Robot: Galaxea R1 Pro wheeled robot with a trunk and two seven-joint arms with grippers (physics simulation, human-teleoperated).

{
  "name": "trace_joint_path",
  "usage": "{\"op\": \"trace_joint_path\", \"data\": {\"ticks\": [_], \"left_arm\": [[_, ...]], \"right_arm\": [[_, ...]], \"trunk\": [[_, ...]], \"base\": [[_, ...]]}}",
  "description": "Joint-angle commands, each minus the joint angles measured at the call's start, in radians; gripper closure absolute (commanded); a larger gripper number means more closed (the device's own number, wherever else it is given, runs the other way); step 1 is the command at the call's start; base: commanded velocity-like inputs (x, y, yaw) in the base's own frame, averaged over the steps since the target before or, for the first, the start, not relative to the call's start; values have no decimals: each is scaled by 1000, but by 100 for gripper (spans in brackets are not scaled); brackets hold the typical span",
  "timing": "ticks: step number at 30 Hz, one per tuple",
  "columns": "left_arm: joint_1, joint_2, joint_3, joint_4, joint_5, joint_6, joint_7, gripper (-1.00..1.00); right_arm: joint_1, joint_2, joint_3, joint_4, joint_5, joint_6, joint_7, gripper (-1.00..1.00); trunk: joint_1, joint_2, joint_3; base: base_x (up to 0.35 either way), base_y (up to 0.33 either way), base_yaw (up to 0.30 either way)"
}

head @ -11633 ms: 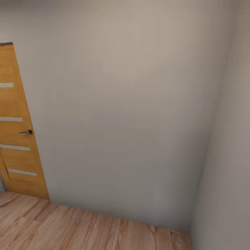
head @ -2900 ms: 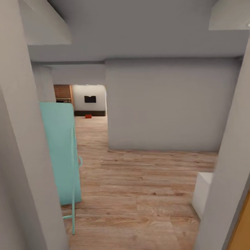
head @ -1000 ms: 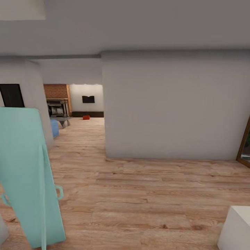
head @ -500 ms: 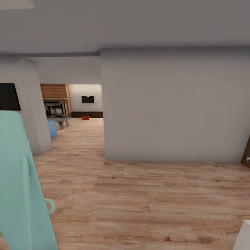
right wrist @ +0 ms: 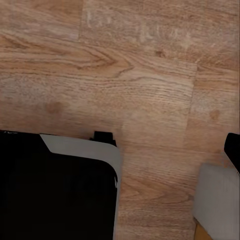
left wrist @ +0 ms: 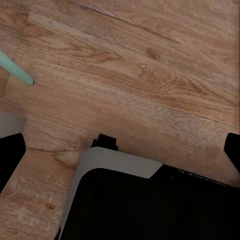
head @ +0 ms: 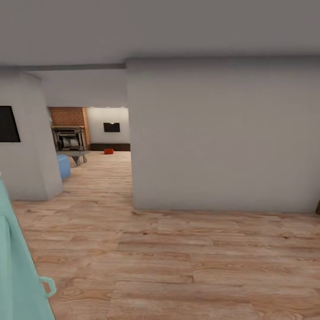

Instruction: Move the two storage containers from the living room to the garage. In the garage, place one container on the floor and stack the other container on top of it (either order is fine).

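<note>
1. a light wood-plank floor [head: 178, 262] spreads across the hallway in the head view and runs through an opening into the living room [head: 95, 133] far behind.
2. a broad plain white wall block [head: 222, 133] stands ahead, right of that opening; a narrower white pillar [head: 26, 146] bearing a black panel [head: 8, 124] stands left of it.
3. a pale mint-green panel with a small loop handle [head: 18, 266] fills the near left corner of the head view.
4. in the far room a red brick fireplace [head: 69, 129] stands at left, with a blue rounded seat [head: 63, 166] nearer, and a dark wall tv [head: 111, 127] hangs over a long dark low bench [head: 110, 146].
5. one small orange-red storage container [head: 109, 151] sits on the wood floor just before that bench, far from the robot; a second cannot be made out.
6. the left gripper [left wrist: 120, 150] points down over wood planks, its dark fingertips at opposite edges of the left wrist view, spread wide and holding nothing.
7. the right gripper [right wrist: 120, 145] also points down at the planks; one dark tip shows at the edge, so it is spread wide.
</note>
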Motion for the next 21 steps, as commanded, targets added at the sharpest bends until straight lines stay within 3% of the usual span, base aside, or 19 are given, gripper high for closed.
{"op": "trace_joint_path", "data": {"ticks": [1,21], "left_arm": [[-1,0,-8,0,8,-1,2,-100],[-1,-1,-8,0,8,-1,2,-100]], "right_arm": [[-1,0,8,3,-4,-5,-2,-100],[-1,1,7,3,-5,-4,-1,-100]], "trunk": [[1,-1,-2],[1,-1,-2]], "base": [[322,0,0],[322,0,0]]}}
